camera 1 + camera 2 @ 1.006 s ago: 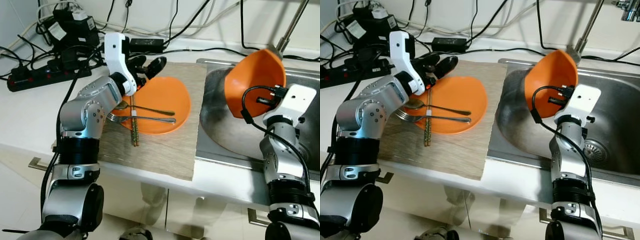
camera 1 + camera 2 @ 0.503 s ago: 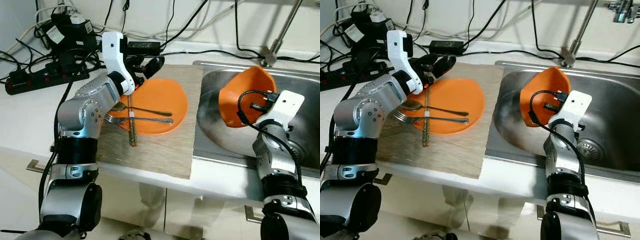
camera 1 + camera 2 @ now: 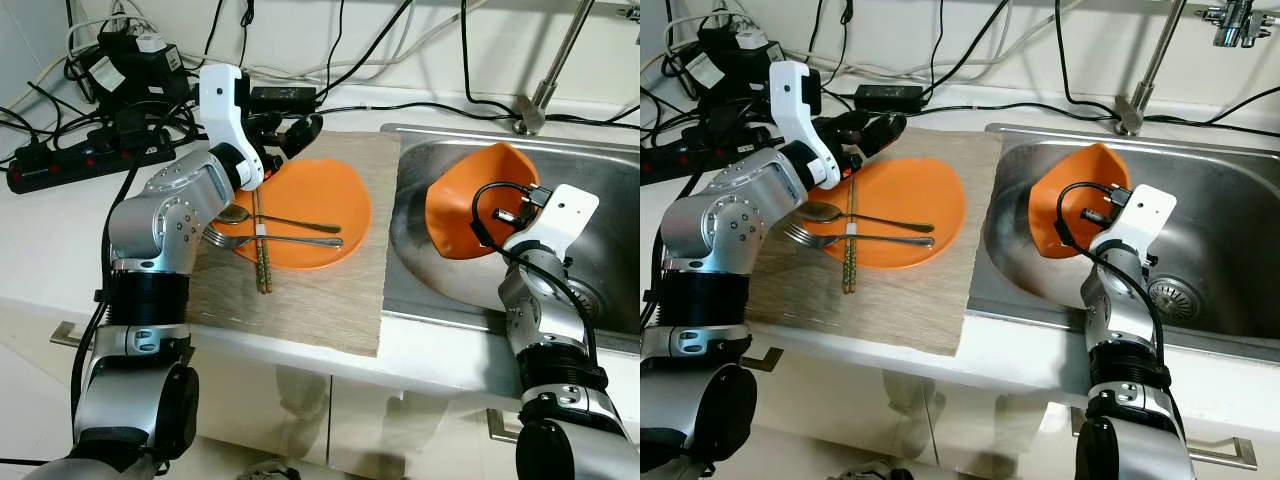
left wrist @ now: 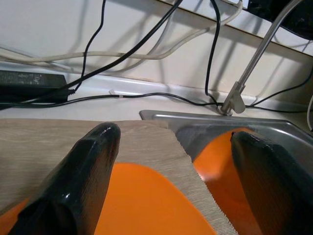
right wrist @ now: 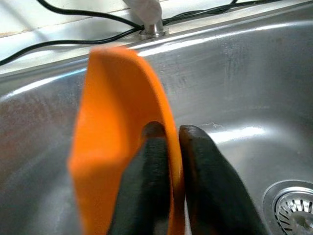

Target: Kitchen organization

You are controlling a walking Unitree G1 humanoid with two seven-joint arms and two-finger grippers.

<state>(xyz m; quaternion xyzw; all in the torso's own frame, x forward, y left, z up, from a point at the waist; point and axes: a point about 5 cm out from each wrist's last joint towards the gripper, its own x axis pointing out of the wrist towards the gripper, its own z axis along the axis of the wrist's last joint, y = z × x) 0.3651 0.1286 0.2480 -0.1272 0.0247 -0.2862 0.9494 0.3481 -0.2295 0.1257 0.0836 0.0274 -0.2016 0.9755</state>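
My right gripper [image 5: 168, 134] is shut on the rim of an orange bowl [image 3: 468, 205], holding it tilted on edge low inside the steel sink [image 3: 600, 170]. In the right wrist view the bowl's [image 5: 117, 132] rim sits pinched between the two black fingers [image 5: 205, 181]. An orange plate [image 3: 315, 190] lies on the woven mat [image 3: 300, 300], with a spoon [image 3: 285, 220], a fork [image 3: 275, 240] and chopsticks [image 3: 260, 250] across its left part. My left gripper [image 3: 285, 130] stands open well above the plate's far left edge, nothing between its fingers [image 4: 88, 171].
A power strip [image 3: 80, 160], adapters and many cables crowd the counter's back left. The faucet stem [image 3: 545, 75] rises behind the sink, whose drain [image 3: 1168, 292] lies beside my right arm. The counter's front edge runs below the mat.
My right gripper has lowered the orange bowl from above the sink's rim down into the basin. The left gripper has stayed over the plate's far edge. The camera has shifted slightly.
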